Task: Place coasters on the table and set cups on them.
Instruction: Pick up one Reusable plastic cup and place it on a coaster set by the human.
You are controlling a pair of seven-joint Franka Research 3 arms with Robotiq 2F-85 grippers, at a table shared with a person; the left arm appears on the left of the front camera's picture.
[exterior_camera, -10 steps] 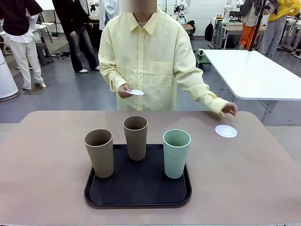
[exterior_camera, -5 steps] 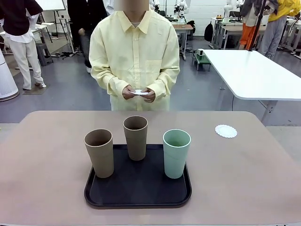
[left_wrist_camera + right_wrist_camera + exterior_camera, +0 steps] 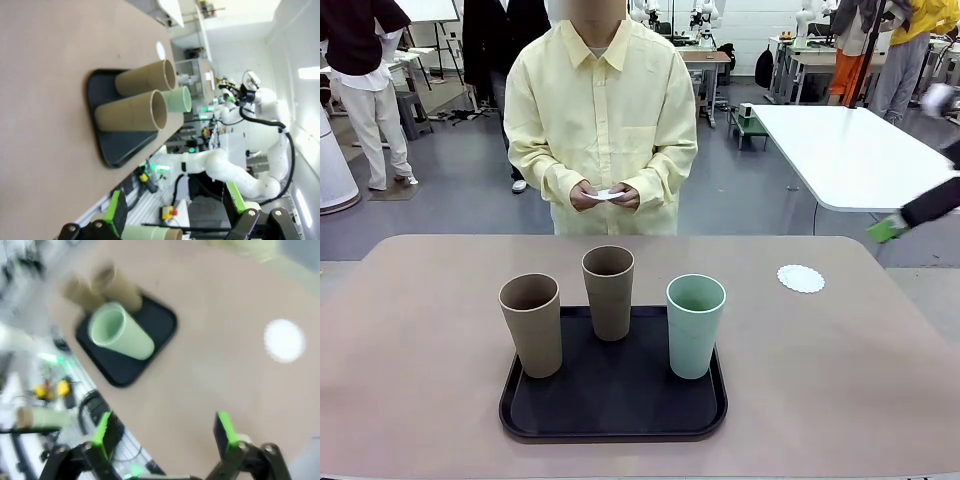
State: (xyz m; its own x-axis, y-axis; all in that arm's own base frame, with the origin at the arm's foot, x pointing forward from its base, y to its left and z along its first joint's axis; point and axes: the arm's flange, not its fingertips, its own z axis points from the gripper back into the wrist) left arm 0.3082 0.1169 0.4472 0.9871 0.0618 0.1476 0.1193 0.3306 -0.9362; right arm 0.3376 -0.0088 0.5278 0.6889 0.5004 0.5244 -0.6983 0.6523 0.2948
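Three cups [image 3: 609, 292] crowd the black tray [image 3: 620, 402] at the table [image 3: 420, 380] centre, standing close together. Bare tabletop lies open at nine and three o'clock; one coaster [image 3: 801, 278] sits at two o'clock, clear all round.

The front camera looks across the table [image 3: 410, 380] from its near edge. The left wrist camera skims it sideways, and the blurred right wrist camera looks down. All share the black tray [image 3: 620, 395].

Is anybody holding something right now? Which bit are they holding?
The person's hands pinch a white coaster by its edges. The left gripper and right gripper hold nothing, jaws open.
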